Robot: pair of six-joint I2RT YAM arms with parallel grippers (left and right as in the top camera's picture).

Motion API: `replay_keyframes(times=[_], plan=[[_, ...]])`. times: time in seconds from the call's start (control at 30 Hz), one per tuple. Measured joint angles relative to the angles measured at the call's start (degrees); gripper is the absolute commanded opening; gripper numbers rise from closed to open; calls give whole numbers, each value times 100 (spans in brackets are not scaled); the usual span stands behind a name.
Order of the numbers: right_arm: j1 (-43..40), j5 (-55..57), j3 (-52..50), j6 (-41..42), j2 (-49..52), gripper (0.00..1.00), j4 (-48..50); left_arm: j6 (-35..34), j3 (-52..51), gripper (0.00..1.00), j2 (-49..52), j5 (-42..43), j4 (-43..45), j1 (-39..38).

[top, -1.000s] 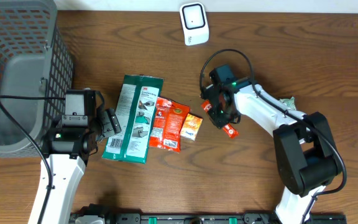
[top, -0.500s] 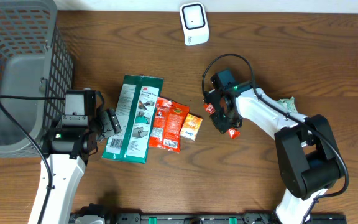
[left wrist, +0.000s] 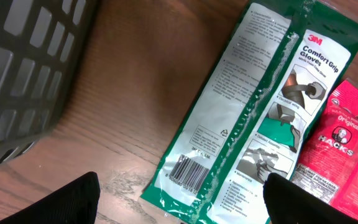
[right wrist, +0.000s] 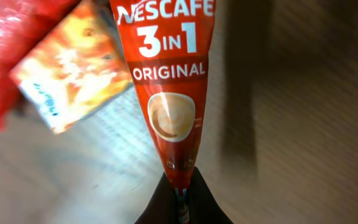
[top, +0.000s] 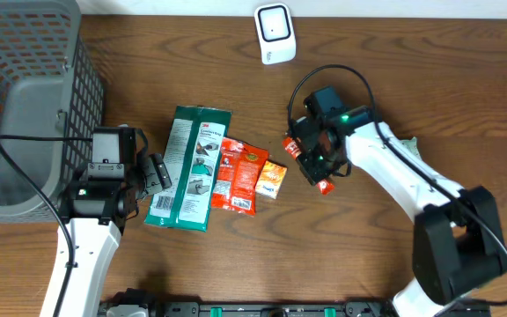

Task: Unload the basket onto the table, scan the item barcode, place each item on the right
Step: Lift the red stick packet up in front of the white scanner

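Observation:
My right gripper [top: 317, 164] is shut on the middle of a red Nescafe 3 in 1 stick sachet [right wrist: 169, 93], right of the packet pile. In the overhead view the sachet [top: 324, 186] sticks out on both sides of the gripper. In the right wrist view my right gripper [right wrist: 180, 200] pinches its middle, printed front facing the camera; no barcode shows. The white barcode scanner [top: 275, 33] stands at the table's far edge. My left gripper [top: 157, 172] is open beside a green 3M glove packet [left wrist: 253, 112], whose barcode [left wrist: 188, 171] faces up.
A red Hacks bag [top: 236, 176] and a small orange sachet [top: 271, 179] lie next to the green packet [top: 187, 167]. A grey mesh basket [top: 25, 97] fills the far left corner. Something pale green [top: 407, 143] shows behind the right arm.
My right gripper has shut on the Nescafe sachet, and the right arm has shifted a little to the right with it. The left arm has not moved.

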Motion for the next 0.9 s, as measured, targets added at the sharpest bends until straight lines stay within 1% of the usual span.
replay_keyframes(times=[0.17,0.27,0.4,0.5,0.6,0.67,0.73,0.77,0.83,0.9], plan=[[-9,-20,750,382,-79,1,-678,0,0,85,0,-2,2,0],[-28,26,1464,645,-81,1,-1029,0,0,85,0,-2,2,0],[-42,127,2695,1021,-76,1,-1550,0,0,85,0,2,-7,0],[-50,232,3928,1176,111,1,-2343,0,0,85,0,0,2,0],[-83,352,5519,1263,691,1,-3329,0,0,85,0,0,0,0],[-111,411,6736,1305,1287,1,-3794,0,0,85,0,-2,7,0],[-146,463,7713,1344,1864,1,-4087,-2,0,85,2,-2,0,0],[-175,487,8142,1366,2162,1,-4118,0,0,85,2,-2,7,0],[-225,496,8638,1388,2590,1,-3991,0,0,85,2,-2,0,0],[-293,509,8824,1408,2949,1,-3687,0,0,85,2,-2,2,0]])
